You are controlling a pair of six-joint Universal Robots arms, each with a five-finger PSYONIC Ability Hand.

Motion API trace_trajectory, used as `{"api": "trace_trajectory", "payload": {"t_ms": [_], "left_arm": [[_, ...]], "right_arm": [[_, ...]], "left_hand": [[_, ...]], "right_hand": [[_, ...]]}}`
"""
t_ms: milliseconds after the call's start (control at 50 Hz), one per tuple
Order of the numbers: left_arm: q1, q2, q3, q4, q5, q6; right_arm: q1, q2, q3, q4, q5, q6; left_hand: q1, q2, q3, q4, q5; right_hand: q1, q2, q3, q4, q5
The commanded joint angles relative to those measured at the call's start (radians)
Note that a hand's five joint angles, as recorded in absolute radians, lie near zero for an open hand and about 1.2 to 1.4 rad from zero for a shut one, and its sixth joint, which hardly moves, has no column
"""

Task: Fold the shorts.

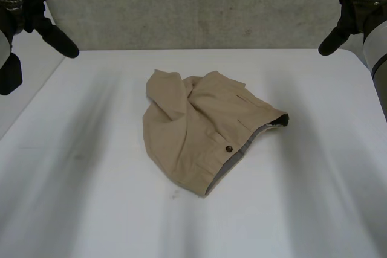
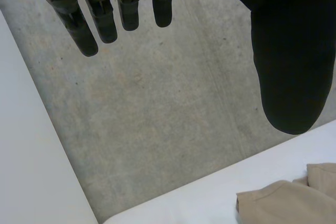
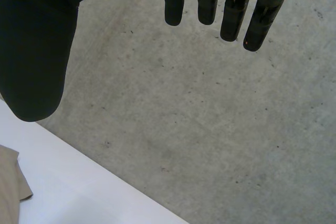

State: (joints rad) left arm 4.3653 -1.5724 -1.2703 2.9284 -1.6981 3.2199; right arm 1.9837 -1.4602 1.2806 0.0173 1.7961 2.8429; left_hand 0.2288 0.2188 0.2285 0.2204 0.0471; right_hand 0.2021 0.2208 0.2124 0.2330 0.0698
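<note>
Left robot hand [image 2: 289,51], right robot hand [image 3: 37,51], straight-fingered, rumpled tan shorts [image 1: 199,131]

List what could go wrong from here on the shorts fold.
1. The shorts lie crumpled with layers overlapping; folding without flattening first would likely lock in the bunching.
2. The waistband gapes by the button; a pinch there may catch one layer only.
3. The left hand and right hand hang open beyond the table's far corners; a long reach in could drag the cloth.
</note>
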Motion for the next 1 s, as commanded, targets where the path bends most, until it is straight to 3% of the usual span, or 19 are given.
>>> {"api": "trace_trajectory", "payload": {"t_ms": [20, 180, 340, 540, 680, 720, 780, 900, 1000], "left_arm": [[-0.001, -0.023, -0.003, -0.002, 0.001, 0.000], [-0.012, -0.052, -0.006, -0.005, 0.011, 0.000], [-0.010, -0.058, -0.008, -0.006, 0.087, -0.003], [-0.007, -0.058, -0.009, -0.003, 0.083, -0.002], [-0.006, -0.060, -0.008, 0.000, 0.087, -0.002], [-0.004, -0.061, -0.008, 0.000, 0.089, 0.000], [-0.006, -0.063, -0.008, 0.003, 0.089, 0.000], [-0.004, -0.078, -0.008, 0.003, 0.087, 0.000], [-0.004, -0.087, -0.008, 0.003, 0.087, 0.000]], "right_arm": [[-0.013, 0.000, 0.005, 0.003, -0.041, -0.002], [-0.049, 0.000, 0.025, 0.050, -0.230, 0.009], [-0.092, 0.000, 0.011, 0.108, -0.313, 0.072], [-0.082, 0.000, 0.035, 0.128, -0.376, 0.041], [0.059, 0.090, 0.195, 0.130, -0.661, -0.106], [0.105, 0.150, 0.195, 0.122, -0.666, -0.106], [0.191, 0.251, 0.174, 0.102, -0.604, -0.077], [0.234, 0.414, 0.148, -0.014, -0.390, 0.117], [0.271, 0.465, 0.151, -0.048, -0.363, 0.242]], "left_hand": [[-0.045, -0.035, -0.044, -0.036, -0.038], [-0.048, -0.038, -0.047, -0.039, -0.040], [-0.051, -0.041, -0.050, -0.042, -0.043], [-0.053, -0.043, -0.053, -0.045, -0.046], [-0.053, -0.043, -0.053, -0.045, -0.046], [-0.053, -0.043, -0.053, -0.045, -0.046], [-0.053, -0.043, -0.053, -0.045, -0.046], [-0.053, -0.043, -0.053, -0.045, -0.046], [-0.053, -0.043, -0.053, -0.045, -0.046]], "right_hand": [[-0.028, -0.046, -0.038, -0.058, -0.070], [-0.028, -0.046, -0.038, -0.058, -0.070], [-0.028, -0.046, -0.038, -0.058, -0.070], [-0.028, -0.046, -0.038, -0.058, -0.070], [0.050, 0.031, 0.040, 0.019, 0.008], [0.053, 0.034, 0.043, 0.022, 0.011], [0.068, 0.049, 0.058, 0.037, 0.026], [0.112, 0.093, 0.102, 0.081, 0.070], [0.165, 0.146, 0.154, 0.134, 0.122]]}}
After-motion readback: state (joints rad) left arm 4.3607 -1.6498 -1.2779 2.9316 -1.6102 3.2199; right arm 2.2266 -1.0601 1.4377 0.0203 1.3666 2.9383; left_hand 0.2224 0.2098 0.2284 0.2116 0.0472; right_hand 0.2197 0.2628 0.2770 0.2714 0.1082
